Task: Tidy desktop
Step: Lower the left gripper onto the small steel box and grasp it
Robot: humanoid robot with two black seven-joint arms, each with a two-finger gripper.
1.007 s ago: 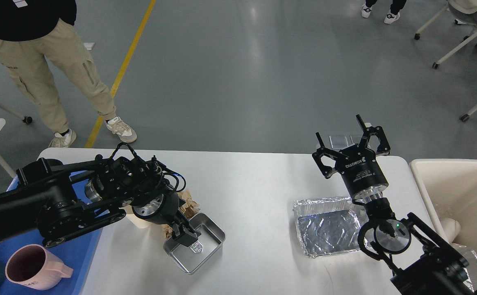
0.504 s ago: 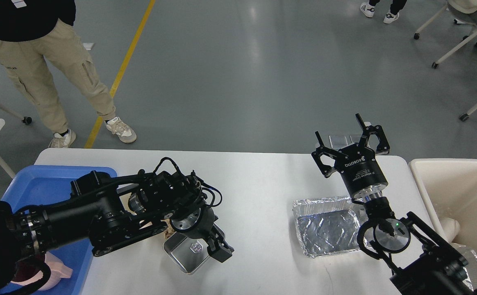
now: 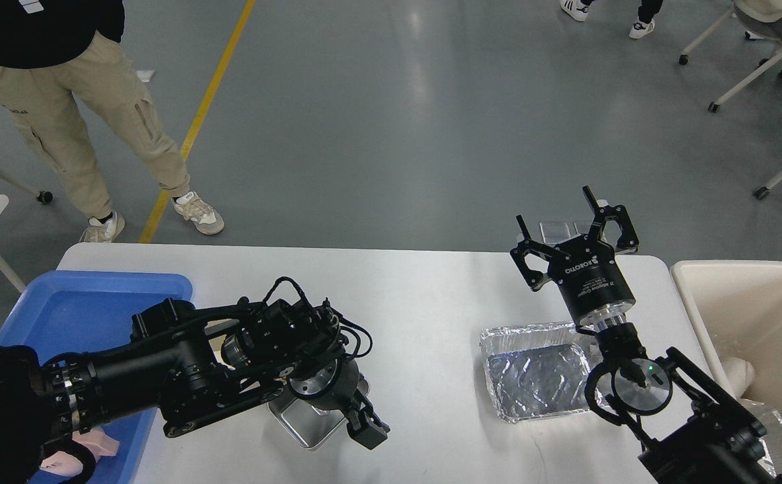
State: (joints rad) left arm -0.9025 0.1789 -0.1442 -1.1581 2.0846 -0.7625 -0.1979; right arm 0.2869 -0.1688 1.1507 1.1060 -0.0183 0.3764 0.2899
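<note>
Grey polished floor with one yellow line stretches behind one white desk (image 3: pixel 418 296), which fills the lower half of my view.

My left tool (image 3: pixel 368 430) sits low over the desk's near-middle, just past the right edge of one small steel tray (image 3: pixel 300 425); the tool is dark and seen end-on, so I cannot tell whether its fingers are parted or together. The tray rests on the desk, largely hidden under my left wrist and forearm. My right tool (image 3: pixel 576 225) is raised over the desk's far right part with its two fingers spread wide and nothing between them. Below its wrist lies one crinkled foil tray (image 3: pixel 532 380), flat on the desk.

Farther out, one blue plastic bin (image 3: pixel 82 302) stands at the desk's left end, with one pink cup (image 3: pixel 99 445) barely showing at its near edge behind my arm. One cream plastic tub (image 3: pixel 760 323) stands off the desk's right end. One person in khaki trousers (image 3: pixel 89 128) stands on the floor beyond the left corner, and another pair of feet shows at the top edge.
</note>
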